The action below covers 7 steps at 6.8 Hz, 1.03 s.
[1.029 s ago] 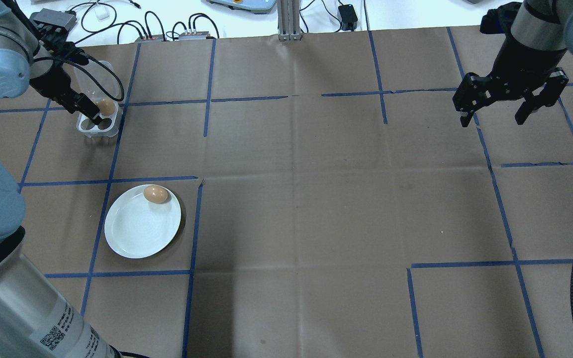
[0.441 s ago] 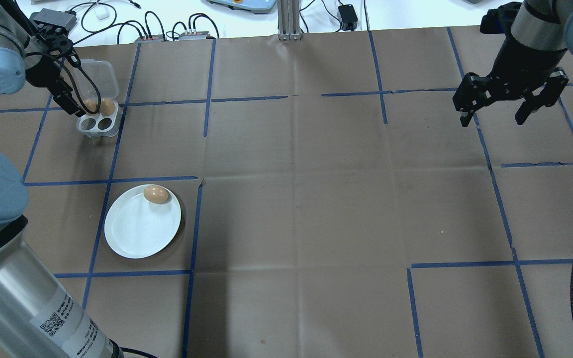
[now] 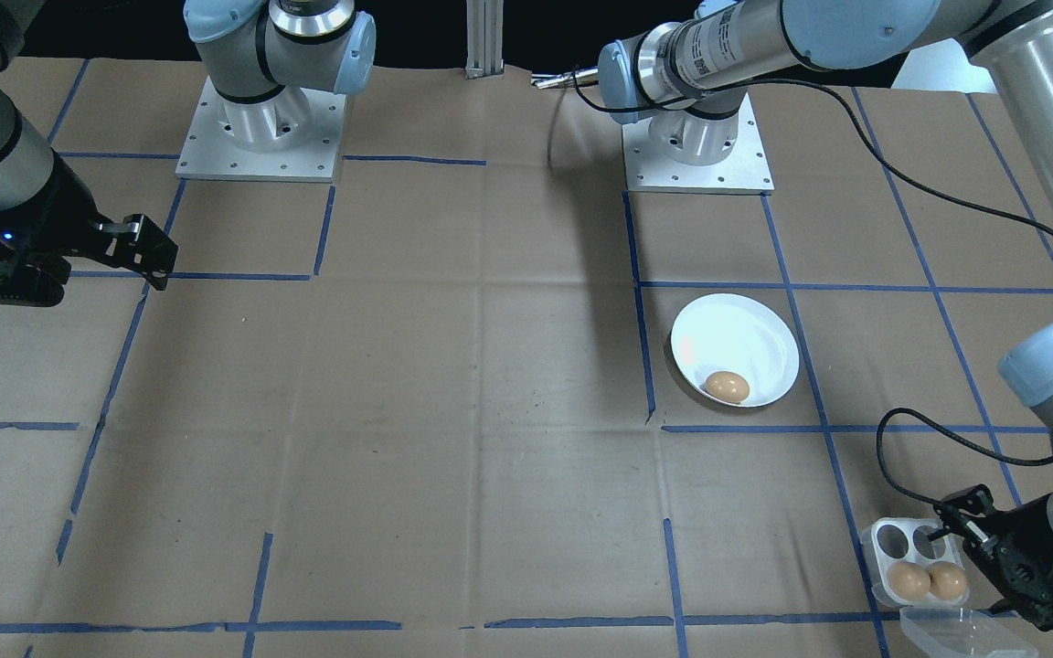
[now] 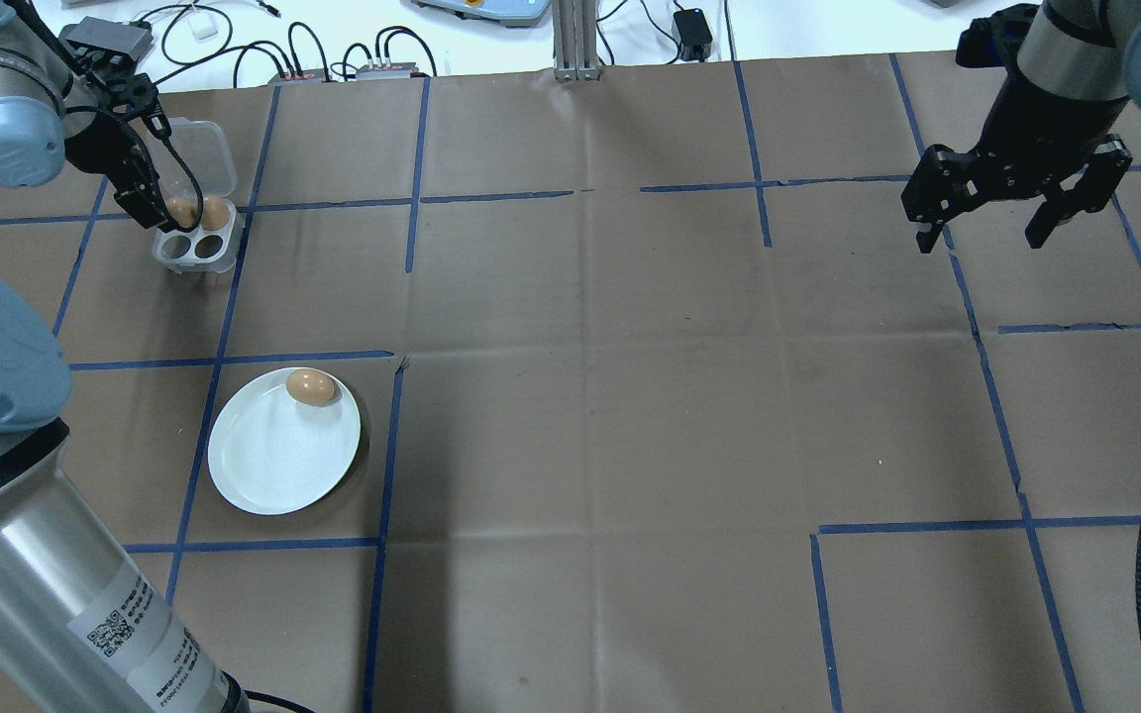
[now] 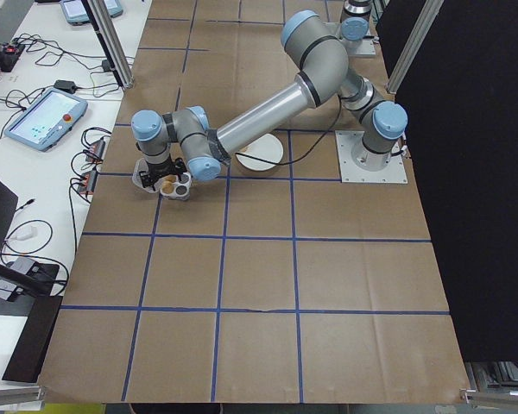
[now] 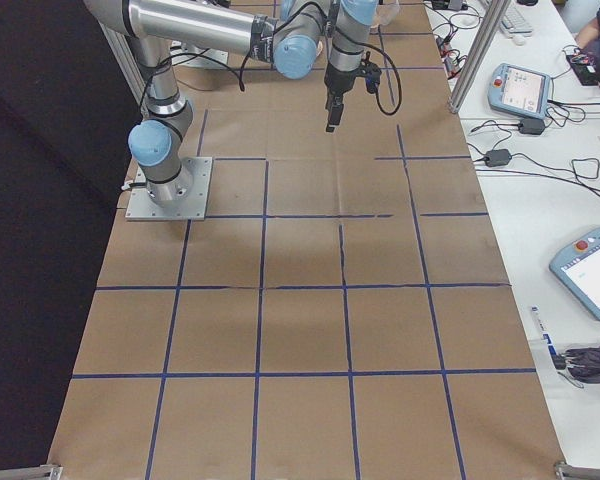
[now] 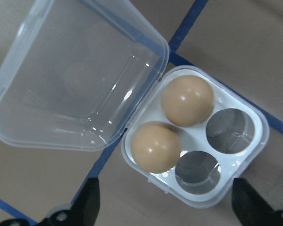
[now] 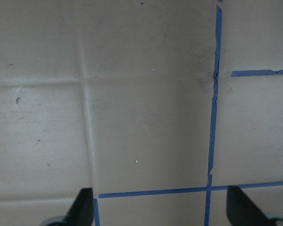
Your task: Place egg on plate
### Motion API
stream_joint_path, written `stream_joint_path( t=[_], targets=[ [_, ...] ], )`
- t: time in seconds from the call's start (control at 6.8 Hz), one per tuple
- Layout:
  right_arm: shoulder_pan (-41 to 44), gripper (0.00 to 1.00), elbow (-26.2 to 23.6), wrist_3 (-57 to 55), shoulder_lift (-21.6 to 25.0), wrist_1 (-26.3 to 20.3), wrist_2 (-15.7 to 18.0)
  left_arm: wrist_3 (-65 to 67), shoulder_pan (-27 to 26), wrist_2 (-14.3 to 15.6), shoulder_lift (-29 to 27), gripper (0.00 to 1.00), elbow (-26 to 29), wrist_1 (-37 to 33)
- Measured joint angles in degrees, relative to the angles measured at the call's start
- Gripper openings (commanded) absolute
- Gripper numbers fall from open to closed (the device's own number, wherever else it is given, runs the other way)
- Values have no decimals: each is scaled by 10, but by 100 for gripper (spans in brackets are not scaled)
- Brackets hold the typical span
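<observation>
Overhead exterior view: one brown egg (image 4: 311, 386) lay on the white plate (image 4: 273, 465), at its far rim. Two more eggs (image 7: 172, 122) sat in the four-cup tray (image 4: 196, 243) — clear lid (image 7: 70, 70) swung open, two cups empty. The left end effector (image 4: 150, 203) hung over the tray, fingers spread, holding nothing. The right end effector (image 4: 991, 218) — also open and empty — hung above the paper-covered worktop (image 4: 630, 396), well apart.

— Where's everything watching from?
— Overhead, front and both table ends look down from afar; wrist cameras look straight down, close.
— Any overlap?
— Overhead and front share the plate (image 4: 283, 454), about 8 o'clock overhead.
</observation>
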State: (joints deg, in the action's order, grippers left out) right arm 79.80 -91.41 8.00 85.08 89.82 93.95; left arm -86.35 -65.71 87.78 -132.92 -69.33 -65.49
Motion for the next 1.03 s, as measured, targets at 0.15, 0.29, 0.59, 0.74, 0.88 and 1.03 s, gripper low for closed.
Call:
stream_joint_path(
  t=[0.15, 0.29, 0.59, 0.74, 0.88, 1.03],
  targets=[
    [0, 100, 0, 0, 0, 0, 0, -8, 0, 0, -6, 98, 1, 0],
    [0, 100, 0, 0, 0, 0, 0, -16, -1, -1, -12, 98, 2, 1],
    [0, 100, 0, 0, 0, 0, 0, -23, -2, 0, -18, 96, 3, 1],
    [0, 100, 0, 0, 0, 0, 0, -23, -2, -1, -19, 96, 3, 1],
    [0, 100, 0, 0, 0, 0, 0, -23, -2, -4, -20, 94, 3, 1],
    [0, 100, 0, 0, 0, 0, 0, -23, -1, -9, -20, 89, 3, 1]
  ],
)
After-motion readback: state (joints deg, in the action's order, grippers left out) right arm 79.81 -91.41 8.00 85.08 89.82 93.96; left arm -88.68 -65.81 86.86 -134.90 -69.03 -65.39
